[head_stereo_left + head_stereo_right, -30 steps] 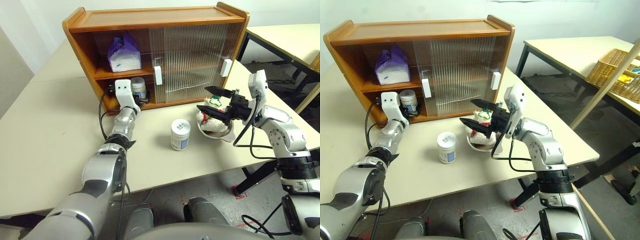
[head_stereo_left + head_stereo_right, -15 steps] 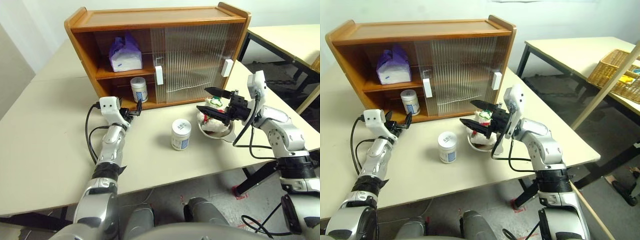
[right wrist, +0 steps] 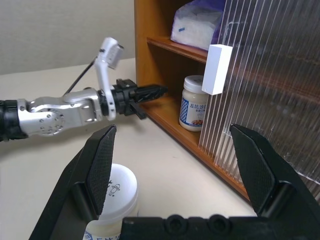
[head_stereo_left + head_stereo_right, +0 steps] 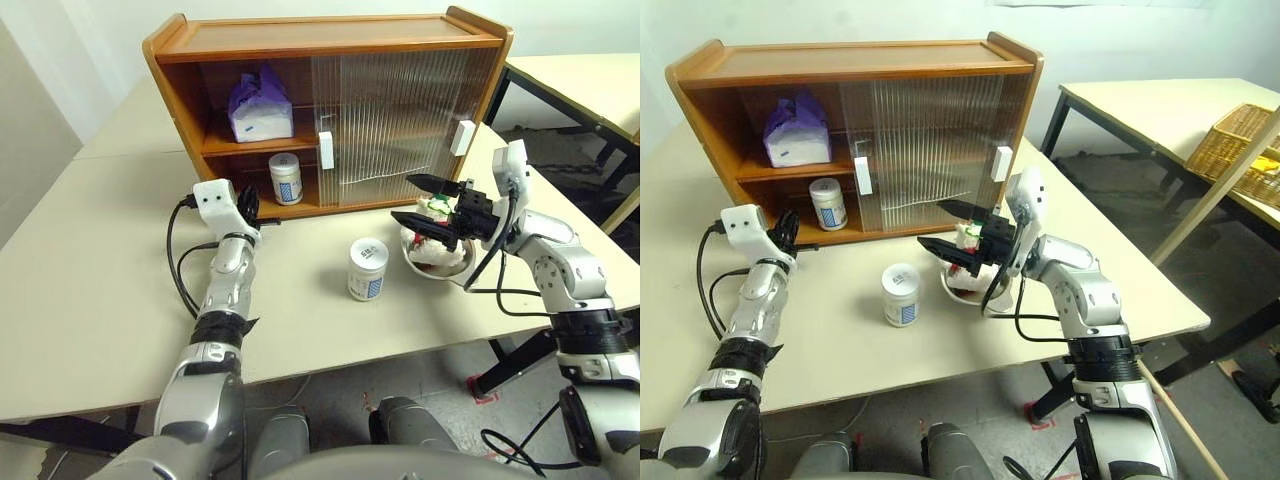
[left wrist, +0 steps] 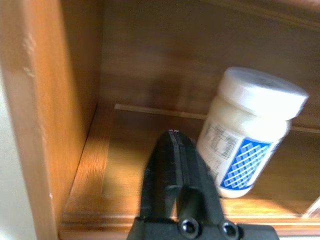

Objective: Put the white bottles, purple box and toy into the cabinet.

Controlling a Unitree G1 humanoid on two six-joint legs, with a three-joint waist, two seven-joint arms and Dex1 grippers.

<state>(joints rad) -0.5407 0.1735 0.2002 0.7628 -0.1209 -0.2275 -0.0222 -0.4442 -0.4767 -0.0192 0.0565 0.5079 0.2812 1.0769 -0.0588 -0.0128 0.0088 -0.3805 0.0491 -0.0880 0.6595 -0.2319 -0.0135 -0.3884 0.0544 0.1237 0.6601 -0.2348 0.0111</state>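
Left eye view shows our left gripper (image 4: 248, 207) has backed out of the cabinet (image 4: 330, 45) with fingers pressed together, empty, leaving one white bottle (image 4: 286, 179) upright on the lower shelf (blue-checked label, wide lid). The other white bottle (image 4: 367, 269) waits on the table; our right gripper (image 4: 427, 200) hovers wide open over the toy (image 4: 437, 212).
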